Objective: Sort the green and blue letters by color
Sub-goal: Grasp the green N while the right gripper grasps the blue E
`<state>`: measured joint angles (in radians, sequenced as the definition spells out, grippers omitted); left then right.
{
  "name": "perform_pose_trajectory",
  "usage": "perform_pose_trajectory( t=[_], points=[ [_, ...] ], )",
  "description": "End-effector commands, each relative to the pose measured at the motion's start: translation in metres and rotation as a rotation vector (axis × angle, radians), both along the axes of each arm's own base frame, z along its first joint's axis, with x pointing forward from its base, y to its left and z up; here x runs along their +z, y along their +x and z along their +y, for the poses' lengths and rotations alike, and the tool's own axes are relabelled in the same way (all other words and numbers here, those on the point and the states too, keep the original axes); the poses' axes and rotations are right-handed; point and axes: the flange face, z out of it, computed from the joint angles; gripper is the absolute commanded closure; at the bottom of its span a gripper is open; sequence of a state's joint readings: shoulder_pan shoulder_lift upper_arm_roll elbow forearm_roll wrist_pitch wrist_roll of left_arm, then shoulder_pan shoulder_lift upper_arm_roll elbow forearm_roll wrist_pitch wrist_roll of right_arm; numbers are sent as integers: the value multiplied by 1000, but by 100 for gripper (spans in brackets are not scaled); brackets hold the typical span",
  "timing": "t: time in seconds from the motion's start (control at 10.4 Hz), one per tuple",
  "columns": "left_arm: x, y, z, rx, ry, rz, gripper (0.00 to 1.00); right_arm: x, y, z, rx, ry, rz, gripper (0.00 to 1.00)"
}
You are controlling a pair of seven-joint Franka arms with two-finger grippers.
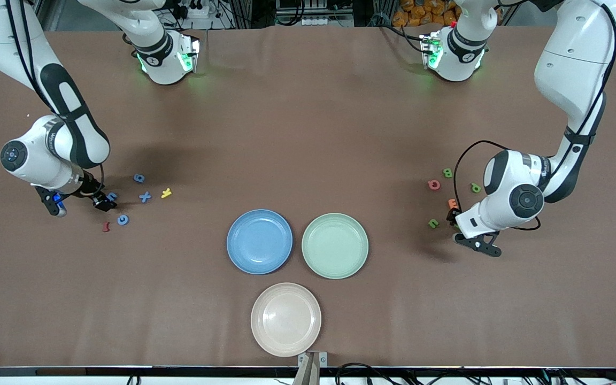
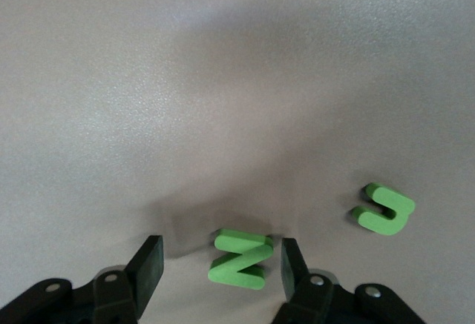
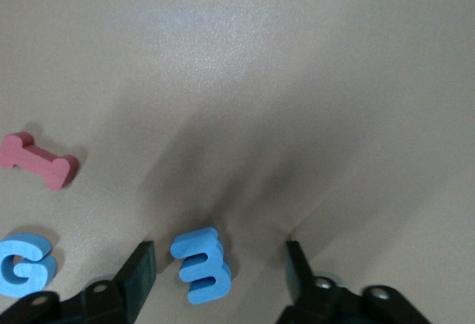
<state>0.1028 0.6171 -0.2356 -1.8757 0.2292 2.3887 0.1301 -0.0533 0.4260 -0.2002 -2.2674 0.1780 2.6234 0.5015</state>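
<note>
Since these foam-like letters look light, thick and squashy, each wide-jawed gripper should pinch flat sides: left gripper (image 2: 221, 266) straddles the green N (image 2: 240, 259), right gripper (image 3: 217, 268) the blue m (image 3: 201, 265), both on the table (image 1: 308, 133).

Table (image 1: 308, 133): brown covering, matt, fine grain, looks like cloth or felt. Blue plate (image 1: 259, 241), green plate (image 1: 335, 245) beside it, beige plate (image 1: 285, 319) nearer the front camera than the blue plate: smooth plastic, soft sheen. Green N (image 2: 240, 259), green U (image 2: 384, 208), blue m (image 3: 201, 265), blue G (image 3: 24, 265), dark red letter (image 3: 38, 161): thick, matt, look like foam. Left gripper (image 2: 220, 268) & right gripper (image 3: 217, 270) fingers: black, matt plastic. Arm shells above the plates: glossy white plastic w/ black joints.
</note>
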Motion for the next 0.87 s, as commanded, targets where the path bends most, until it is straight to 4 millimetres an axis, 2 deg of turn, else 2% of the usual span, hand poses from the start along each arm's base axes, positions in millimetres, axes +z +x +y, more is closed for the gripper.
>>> perform_pose_trajectory(
  t=[0.0, 0.19, 0.29, 0.58, 0.67, 0.77],
  points=[
    [-2, 3, -1, 3, 17, -15, 36, -1, -3, 6, -4, -7, -6, 71],
    [-2, 2, -3, 0, 17, -15, 35, -2, -4, 8, 0, -4, -5, 88],
    [-2, 2, -4, -1, 16, -14, 35, -2, -4, 8, 0, -4, -5, 91],
    [-9, 1, -7, -2, 13, -7, 36, 10, 2, 10, 77, 12, 4, 94],
    [-10, 1, -6, -3, 12, -11, 38, 21, 11, 10, 163, 28, 8, 94],
    [-10, 1, -6, -4, 12, -14, 49, 34, 20, 9, 226, 39, 5, 94]
  ],
)
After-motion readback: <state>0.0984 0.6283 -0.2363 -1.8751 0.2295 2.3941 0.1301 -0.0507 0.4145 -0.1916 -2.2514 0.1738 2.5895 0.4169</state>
